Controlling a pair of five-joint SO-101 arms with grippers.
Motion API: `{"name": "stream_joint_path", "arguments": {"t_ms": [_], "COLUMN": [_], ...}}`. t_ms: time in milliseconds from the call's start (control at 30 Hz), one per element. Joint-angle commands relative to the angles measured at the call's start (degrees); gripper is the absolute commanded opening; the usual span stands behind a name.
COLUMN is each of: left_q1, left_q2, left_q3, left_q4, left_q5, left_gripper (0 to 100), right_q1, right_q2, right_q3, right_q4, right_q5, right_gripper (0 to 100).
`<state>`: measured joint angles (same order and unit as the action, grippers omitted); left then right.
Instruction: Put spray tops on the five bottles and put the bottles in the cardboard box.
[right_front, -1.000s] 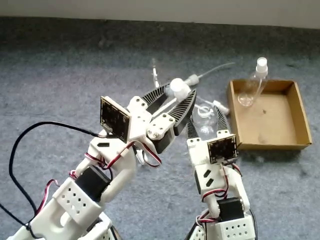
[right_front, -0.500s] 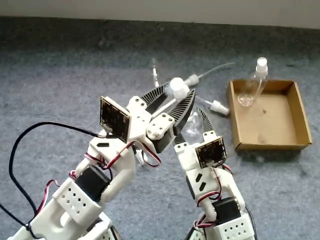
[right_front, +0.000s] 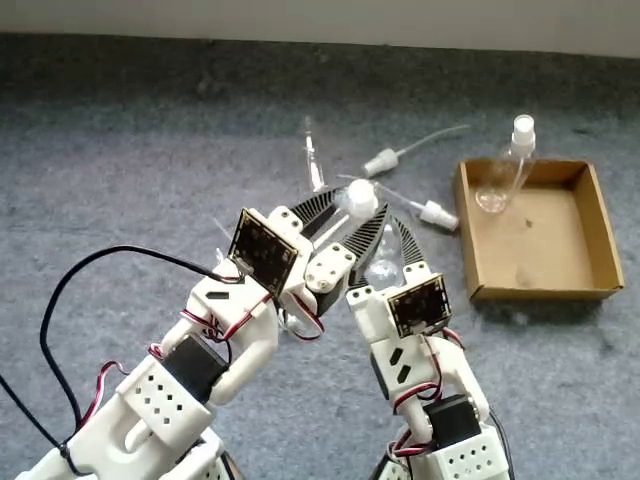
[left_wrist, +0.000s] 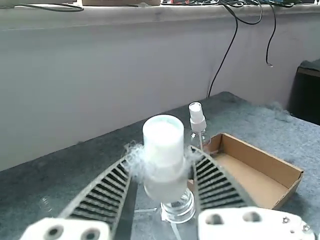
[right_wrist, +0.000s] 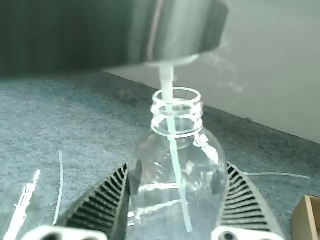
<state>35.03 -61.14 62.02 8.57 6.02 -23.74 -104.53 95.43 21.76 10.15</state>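
The left tool (right_front: 357, 203) is closed on a white plastic spray top (right_front: 360, 198) and grips it from both sides between its black ribbed fingers (left_wrist: 107, 192). In the left wrist view, the left tool (left_wrist: 164, 165) holds the top (left_wrist: 162, 150) upright, and the open mouth of a bottle shows just under it.

The right tool (right_front: 385, 255) is closed around a clear round plastic bottle (right_front: 386, 262), with one finger on each side of the wide body. In the right wrist view, the bottle (right_wrist: 175, 175) stands upright in the right tool (right_wrist: 177, 175). Its threaded neck is open. The thin tube (right_wrist: 167, 92) of the spray top hangs down through the neck and goes on inside the bottle. The top itself is above the neck and does not sit on it.

The brown cardboard box (right_front: 530, 292) lies on the grey fuzzy table (right_front: 120, 150), to the right of both arms. A second clear bottle with a white top (right_front: 508, 165) stands in the far-left corner of the box, the same bottle (left_wrist: 196, 120) that is seen at the box's (left_wrist: 260, 172) corner from the left wrist.

Two loose white spray tops lie on the table between the tools and the box, one (right_front: 382, 160) farther back and one (right_front: 437, 212) close to the box wall.
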Motion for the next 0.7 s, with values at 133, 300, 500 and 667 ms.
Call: {"name": "stream_joint_path", "arguments": {"t_ms": [133,300,500,667], "left_q1": [4.2,4.2,3.7,0.5], "left_q2": [0.0,0.2,0.5,0.5], "left_q3": [1.6,2.3,2.9,3.8], "left_q4": [-1.0,-0.9,-0.9,-1.0], "left_q5": [-0.1,-0.1,-0.2,0.0], "left_gripper": [1,1,1,1], "right_q1": [-0.3,-0.3,-0.3,-0.3], "right_q2": [-0.9,-0.9,-0.9,-0.9], "right_q3": [0.2,0.2,0.2,0.2], "right_q4": [-0.2,-0.2,0.0,0.0], "right_q5": [0.0,0.0,0.0,0.0], "right_gripper": [16.6,16.6,16.6,16.6]}}
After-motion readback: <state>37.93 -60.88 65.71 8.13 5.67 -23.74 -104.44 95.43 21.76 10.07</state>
